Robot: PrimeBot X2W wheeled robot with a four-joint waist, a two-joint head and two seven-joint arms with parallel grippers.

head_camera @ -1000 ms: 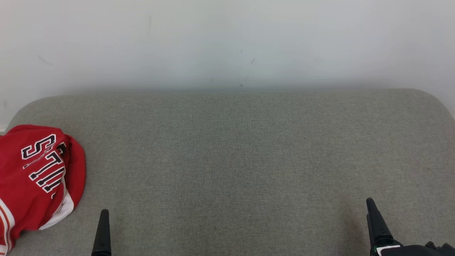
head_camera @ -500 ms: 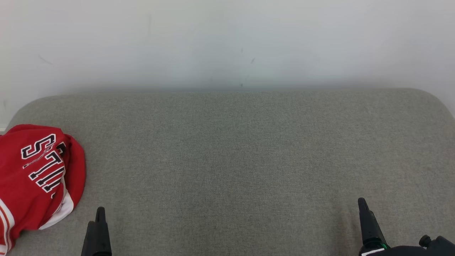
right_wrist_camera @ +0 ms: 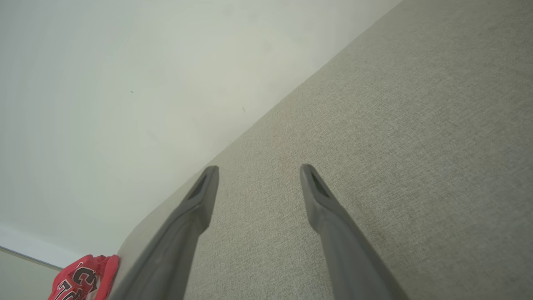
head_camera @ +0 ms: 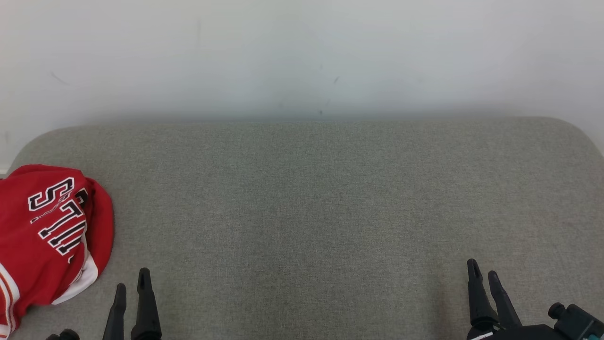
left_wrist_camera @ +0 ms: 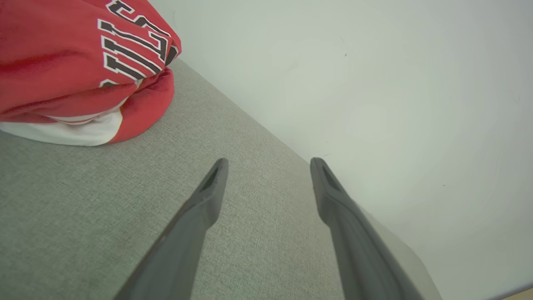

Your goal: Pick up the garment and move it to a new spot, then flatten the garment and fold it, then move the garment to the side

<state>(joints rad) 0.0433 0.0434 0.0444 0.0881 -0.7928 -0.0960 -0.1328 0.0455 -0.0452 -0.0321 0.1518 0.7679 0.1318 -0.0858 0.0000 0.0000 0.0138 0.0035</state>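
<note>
Left tool (head_camera: 131, 278): 7 o'clock, fingers pointing to 12, released, empty.
Right tool (head_camera: 481, 267): 5 o'clock, same pose, released, empty.
Garment (head_camera: 52, 236): red, crumpled at 9 o'clock on grey cushion (head_camera: 302, 212).
Writing: black letters "ST", rest unclear.

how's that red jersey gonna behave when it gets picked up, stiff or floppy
Probably floppy: the jersey lies bunched in soft rounded folds on the cushion, so from one pinch it would likely drape and hang. It looks like thin cloth, so likely light. It should not roll; pushed, it may drag on the woven surface and bunch further.
</note>
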